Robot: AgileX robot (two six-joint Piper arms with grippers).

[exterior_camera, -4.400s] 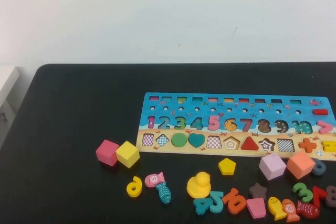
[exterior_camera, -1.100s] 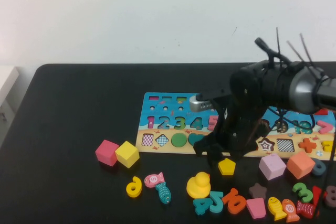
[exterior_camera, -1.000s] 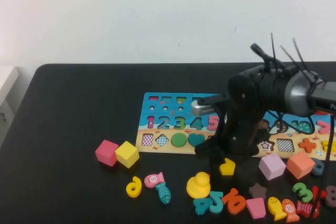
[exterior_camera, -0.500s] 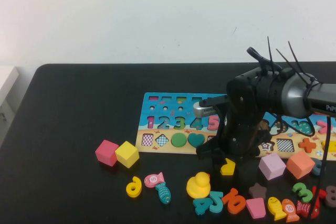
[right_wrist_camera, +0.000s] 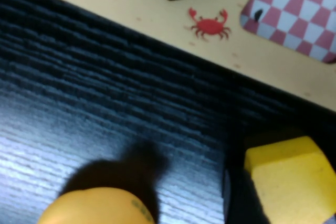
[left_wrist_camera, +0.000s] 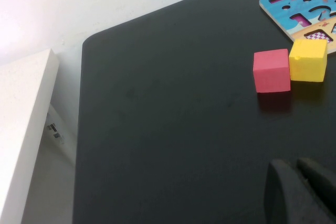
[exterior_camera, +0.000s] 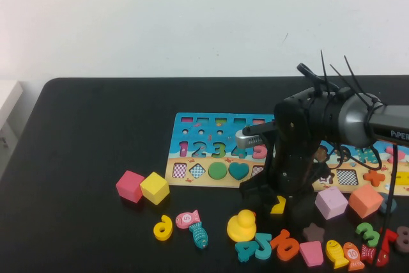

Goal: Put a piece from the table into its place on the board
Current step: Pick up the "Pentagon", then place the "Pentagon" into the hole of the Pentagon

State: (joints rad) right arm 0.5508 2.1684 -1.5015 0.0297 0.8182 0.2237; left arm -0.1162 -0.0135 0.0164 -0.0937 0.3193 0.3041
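Yellow pentagon piece (exterior_camera: 278,205) lies flat on matte black table (exterior_camera: 83,139); right gripper (exterior_camera: 271,201) jaws spread around it.

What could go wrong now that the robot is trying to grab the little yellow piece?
The right gripper sits low over the yellow pentagon piece with its jaws around it. The piece is small and flat, so it might slip out or tilt. The yellow duck sits close by and could get bumped. The left gripper hovers over the table, far from the board.
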